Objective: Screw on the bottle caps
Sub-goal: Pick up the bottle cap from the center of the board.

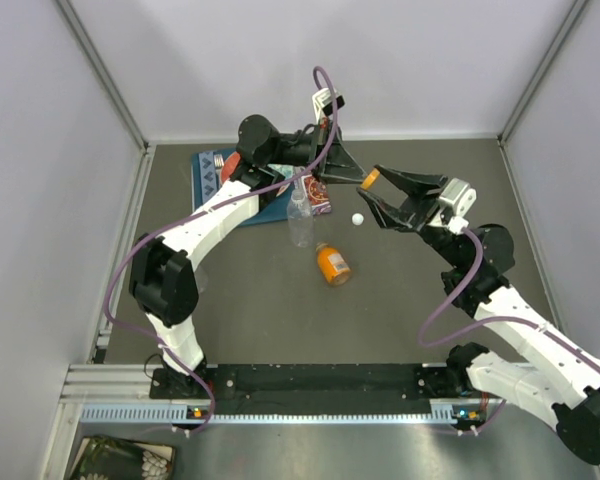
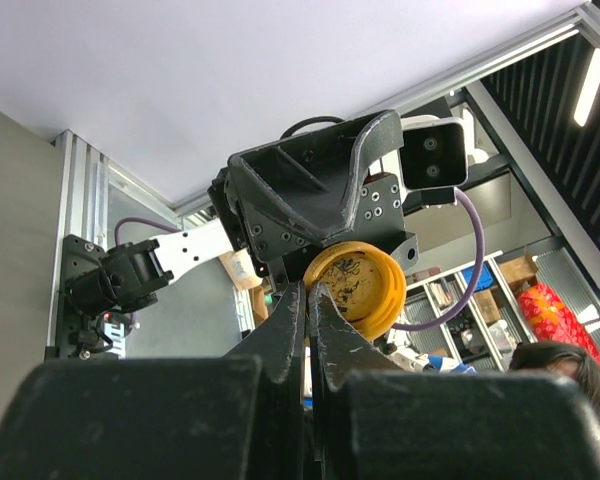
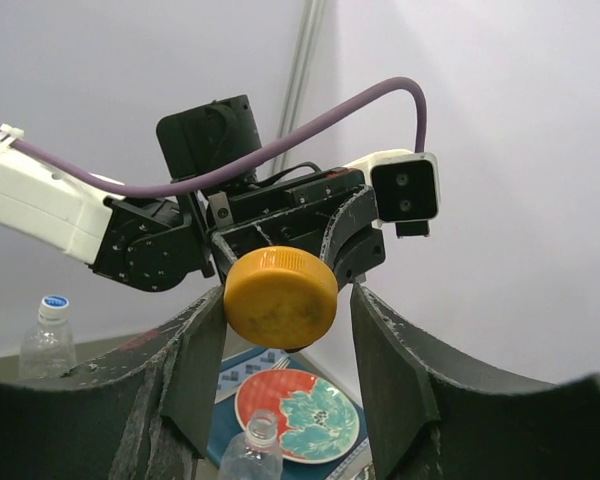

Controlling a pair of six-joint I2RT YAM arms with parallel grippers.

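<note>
Where the two arms meet above the back half of the table (image 1: 430, 300), the left gripper (image 1: 355, 180) comes in from the left and the right gripper (image 1: 374, 190) from the right, with the orange cap (image 1: 371, 179) held in the air between their tips. The white walls stand well away from this spot. Bare dark tabletop stretches from it to the right wall and down to the near rail. Just below it, from the top, a white cap (image 1: 358, 219) lies alone on the table. An uncapped clear bottle (image 1: 300, 215) stands near it on the left, and the orange bottle (image 1: 333, 264) lies on its side nearer the bases, apart from both. The left wrist view alone shows the cap's hollow underside and the left fingers (image 2: 292, 330) pressed nearly together, their tips at the cap's rim and seemingly pinching its wall. The right wrist view alone shows the cap's closed top and the right fingers (image 3: 195, 360) spread wide. The cap rests against one of them, with a gap to the other. That view also shows the patterned plate (image 3: 310, 415) beyond the open bottle's neck, and a second clear bottle (image 3: 48, 335), capped and upright, off to one side. The top view mostly hides the plate under the left arm.
</note>
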